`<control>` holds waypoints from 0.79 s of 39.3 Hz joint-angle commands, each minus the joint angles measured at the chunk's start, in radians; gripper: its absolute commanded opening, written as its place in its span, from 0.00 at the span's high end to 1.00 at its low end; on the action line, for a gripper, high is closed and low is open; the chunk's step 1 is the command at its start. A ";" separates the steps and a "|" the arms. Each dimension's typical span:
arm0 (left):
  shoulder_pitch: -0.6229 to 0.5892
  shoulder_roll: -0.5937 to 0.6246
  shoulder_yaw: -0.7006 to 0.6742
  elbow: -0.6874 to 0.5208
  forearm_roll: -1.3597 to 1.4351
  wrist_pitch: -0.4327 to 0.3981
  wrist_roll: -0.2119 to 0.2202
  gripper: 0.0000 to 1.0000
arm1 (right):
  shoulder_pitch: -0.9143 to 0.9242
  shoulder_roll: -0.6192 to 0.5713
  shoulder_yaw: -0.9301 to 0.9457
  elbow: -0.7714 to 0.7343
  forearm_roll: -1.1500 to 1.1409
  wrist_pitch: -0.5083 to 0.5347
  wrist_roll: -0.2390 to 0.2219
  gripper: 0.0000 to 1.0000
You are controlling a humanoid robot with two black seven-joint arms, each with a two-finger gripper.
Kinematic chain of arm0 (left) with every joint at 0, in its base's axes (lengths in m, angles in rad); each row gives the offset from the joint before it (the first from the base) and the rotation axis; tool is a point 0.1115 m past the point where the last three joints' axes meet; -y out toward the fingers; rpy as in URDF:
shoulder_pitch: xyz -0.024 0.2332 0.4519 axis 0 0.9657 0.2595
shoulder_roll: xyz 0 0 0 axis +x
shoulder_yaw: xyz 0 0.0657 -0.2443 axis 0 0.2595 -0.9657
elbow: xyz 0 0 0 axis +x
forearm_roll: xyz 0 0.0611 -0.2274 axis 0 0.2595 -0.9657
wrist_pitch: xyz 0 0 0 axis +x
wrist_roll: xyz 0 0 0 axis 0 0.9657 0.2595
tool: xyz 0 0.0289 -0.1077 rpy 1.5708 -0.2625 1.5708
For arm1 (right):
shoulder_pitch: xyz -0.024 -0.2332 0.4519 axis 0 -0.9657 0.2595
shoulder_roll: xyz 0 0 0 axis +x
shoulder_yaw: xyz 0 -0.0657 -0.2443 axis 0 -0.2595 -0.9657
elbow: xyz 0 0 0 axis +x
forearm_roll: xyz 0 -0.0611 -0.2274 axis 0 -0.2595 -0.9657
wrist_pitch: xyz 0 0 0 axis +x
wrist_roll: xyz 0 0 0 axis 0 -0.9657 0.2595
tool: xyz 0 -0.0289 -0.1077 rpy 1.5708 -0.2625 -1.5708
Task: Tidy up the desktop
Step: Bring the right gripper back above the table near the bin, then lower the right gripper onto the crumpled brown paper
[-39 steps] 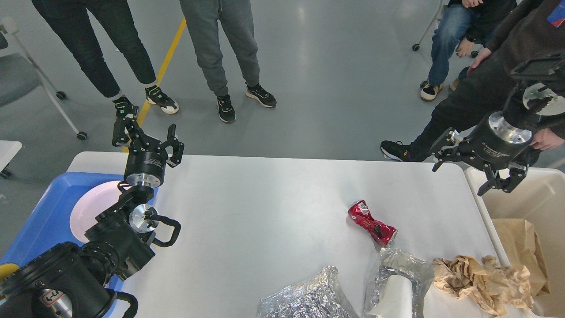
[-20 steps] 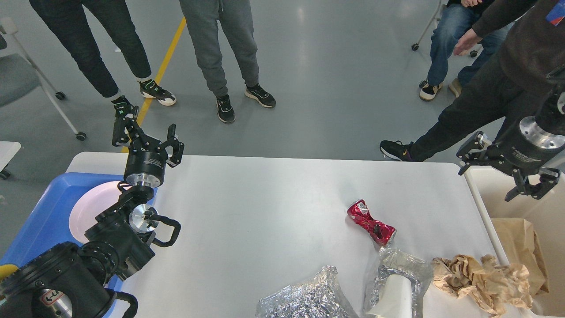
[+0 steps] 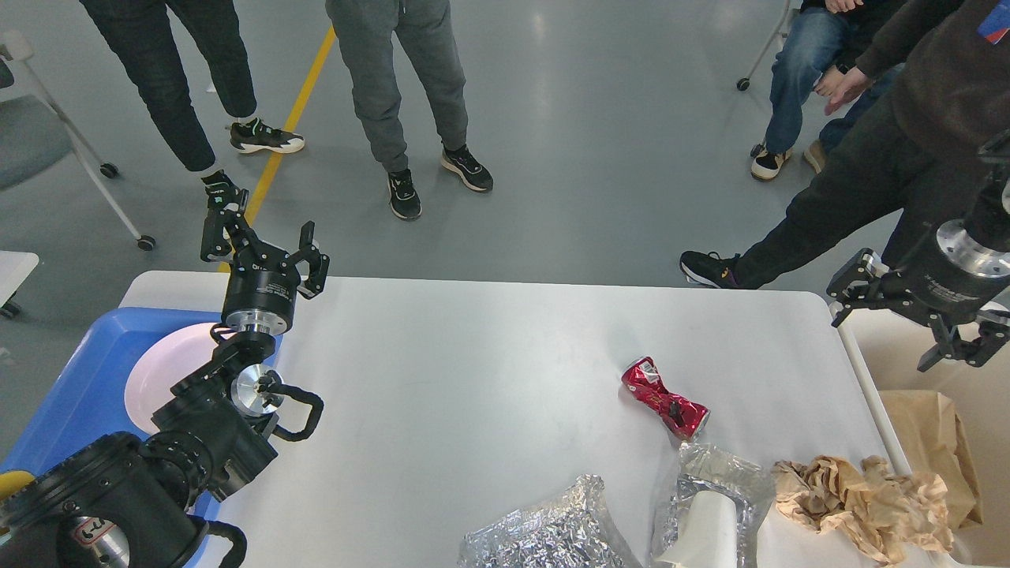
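The white desktop (image 3: 489, 355) fills the lower middle of the head view. On it lie a crushed red can (image 3: 665, 397), two crumpled foil pieces (image 3: 552, 532), one wrapped round a white cup (image 3: 706, 530), and crumpled brown paper (image 3: 864, 501) at the right edge. My left gripper (image 3: 260, 241) points up over the desktop's far left corner, open and empty. My right gripper (image 3: 907, 319) hangs open and empty over the cream-white bin (image 3: 876, 347) at the right.
A blue tray (image 3: 71, 394) holding a pale pink plate (image 3: 170, 371) sits at the left under my left arm. The bin holds brown paper (image 3: 931, 434). Several people stand or sit beyond the far edge; a chair (image 3: 47, 142) is at the far left.
My right gripper has swung right and slightly down, from the desktop's far right corner to over the bin. The left arm has not moved. People's feet have shifted.
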 commanded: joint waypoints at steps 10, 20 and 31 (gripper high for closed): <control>0.000 0.000 0.000 0.000 0.001 0.000 0.000 0.03 | -0.016 -0.032 0.018 0.002 0.000 0.002 -0.001 0.00; 0.000 0.000 0.000 0.000 0.000 0.000 0.000 0.03 | -0.021 -0.075 0.017 -0.001 -0.002 0.000 -0.001 0.00; 0.000 0.001 0.000 0.000 0.000 0.000 0.000 0.03 | -0.054 -0.094 0.014 -0.001 -0.003 0.002 -0.003 0.00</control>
